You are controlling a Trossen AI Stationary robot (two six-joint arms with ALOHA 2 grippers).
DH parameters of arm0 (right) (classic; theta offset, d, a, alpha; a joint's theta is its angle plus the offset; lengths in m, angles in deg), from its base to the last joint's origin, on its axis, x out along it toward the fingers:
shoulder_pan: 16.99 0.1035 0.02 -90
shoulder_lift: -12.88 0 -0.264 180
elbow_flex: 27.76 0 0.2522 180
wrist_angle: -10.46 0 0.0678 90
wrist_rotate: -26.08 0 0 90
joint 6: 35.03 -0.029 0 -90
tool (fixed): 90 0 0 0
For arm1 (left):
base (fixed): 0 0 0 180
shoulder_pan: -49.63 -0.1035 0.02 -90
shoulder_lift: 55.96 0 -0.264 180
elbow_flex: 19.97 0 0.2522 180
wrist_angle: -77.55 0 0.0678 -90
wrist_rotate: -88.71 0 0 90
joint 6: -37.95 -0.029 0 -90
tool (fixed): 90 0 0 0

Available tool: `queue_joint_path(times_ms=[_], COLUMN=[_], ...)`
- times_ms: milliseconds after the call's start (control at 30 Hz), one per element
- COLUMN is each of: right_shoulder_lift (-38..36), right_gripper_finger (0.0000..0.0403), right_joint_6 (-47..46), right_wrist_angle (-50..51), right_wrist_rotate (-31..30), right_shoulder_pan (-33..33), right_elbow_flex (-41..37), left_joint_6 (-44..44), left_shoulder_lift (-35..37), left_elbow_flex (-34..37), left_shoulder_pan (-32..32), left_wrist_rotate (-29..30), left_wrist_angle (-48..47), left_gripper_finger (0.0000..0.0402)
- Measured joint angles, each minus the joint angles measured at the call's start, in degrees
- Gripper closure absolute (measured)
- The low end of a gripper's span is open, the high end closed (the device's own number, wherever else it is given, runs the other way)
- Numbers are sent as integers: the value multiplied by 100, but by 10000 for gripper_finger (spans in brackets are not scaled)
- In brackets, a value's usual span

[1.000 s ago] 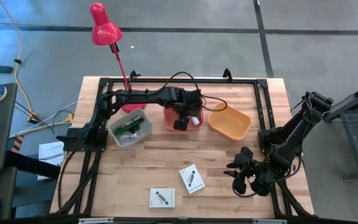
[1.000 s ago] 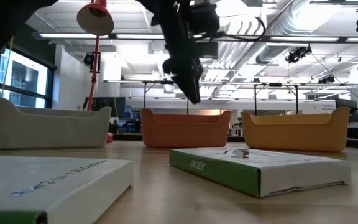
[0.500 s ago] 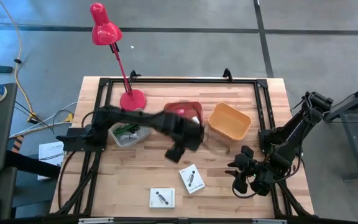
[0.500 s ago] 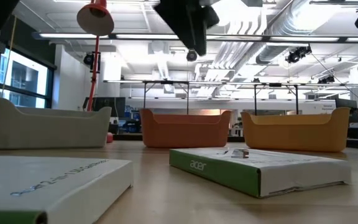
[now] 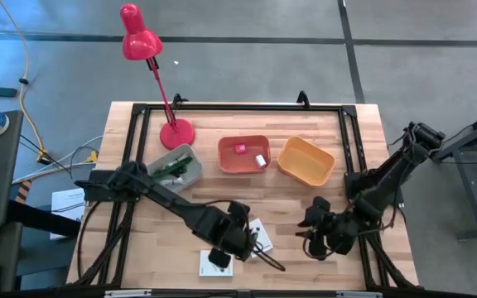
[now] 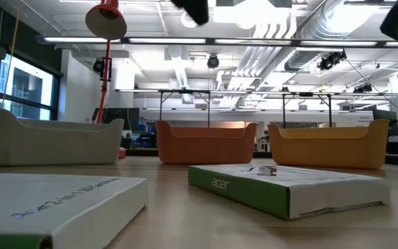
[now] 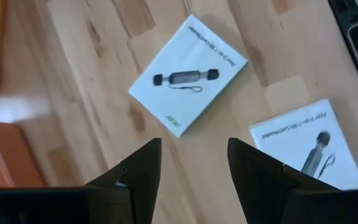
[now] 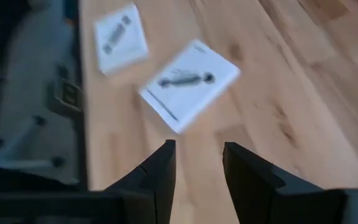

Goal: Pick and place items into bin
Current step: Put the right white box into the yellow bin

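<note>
Jaws apart, the left gripper point(image 7: 191, 177) hangs over two flat boxes point(image 7: 188, 74), likely light, stiff and best pinched across their thin edges; the right gripper point(image 8: 197, 171) waits open nearby.

Worktop point(image 5: 288, 207): pale wood with visible grain. Two cards point(image 7: 188, 73) point(image 7: 309, 146): white with dark print, the nearer green along its edge point(image 6: 289, 187). Bins: one grey point(image 5: 190, 172), one red-orange point(image 5: 243, 141), one yellow-orange point(image 5: 305, 162). Lamp point(image 5: 139, 33): bright pinkish red. Both arms: black.
</note>
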Motion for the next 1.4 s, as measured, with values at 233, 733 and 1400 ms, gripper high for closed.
queue_joint_path(times_ms=[233,733,1400], right_shoulder_lift=[55,1928,2004], right_gripper_finger=[279,279,279], right_joint_6=[-320,422,2510], right_wrist_angle=[-682,-1756,-1528], right_wrist_rotate=[103,770,1944], right_shoulder_pan=[-372,-506,-1076], right_elbow_flex=[0,0,-24], left_joint_6=[607,1884,4245], left_shoulder_lift=[-4,-2,-641], left_elbow_flex=[621,1128,1141], left_shoulder_pan=[138,534,691], left_wrist_rotate=[564,1106,1165], left_wrist_angle=[288,1031,1842], left_gripper_finger=[229,229,229])
